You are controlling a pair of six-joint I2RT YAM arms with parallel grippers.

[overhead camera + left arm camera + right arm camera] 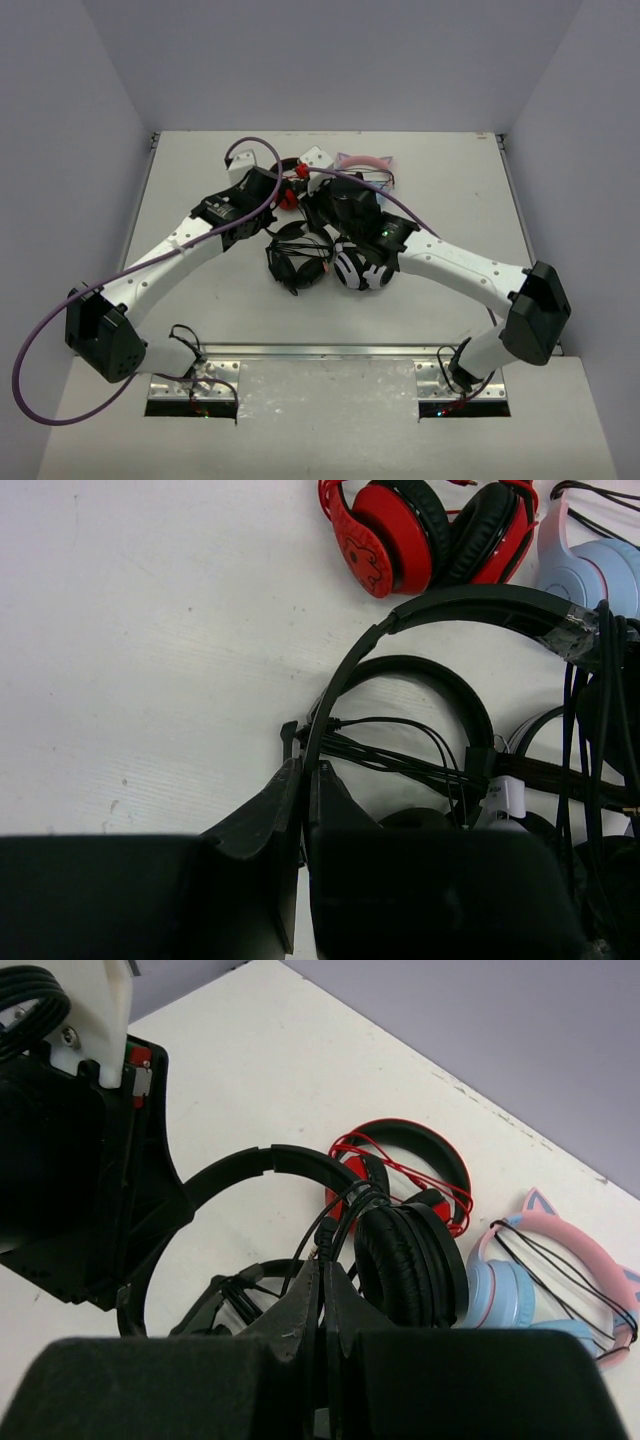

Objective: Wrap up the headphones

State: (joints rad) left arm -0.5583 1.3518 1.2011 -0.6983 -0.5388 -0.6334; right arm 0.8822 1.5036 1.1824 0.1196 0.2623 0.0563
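While the left pincer (303, 765) is pressed nearly together, pinching the headphones (470, 605) by the thin lower end of their black arch, that pair curves up over the white tabletop (150, 630) near its middle, just in front of a red pair (400, 530). Further right, the right pincer (322, 1260) is squeezed onto the thin black cable (345, 1205) beside a black cup. A pink cat-eared pair (570, 1235) lies rightmost

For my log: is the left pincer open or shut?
Shut. In the left wrist view, the left pincer clamps a black headband between its fingers.
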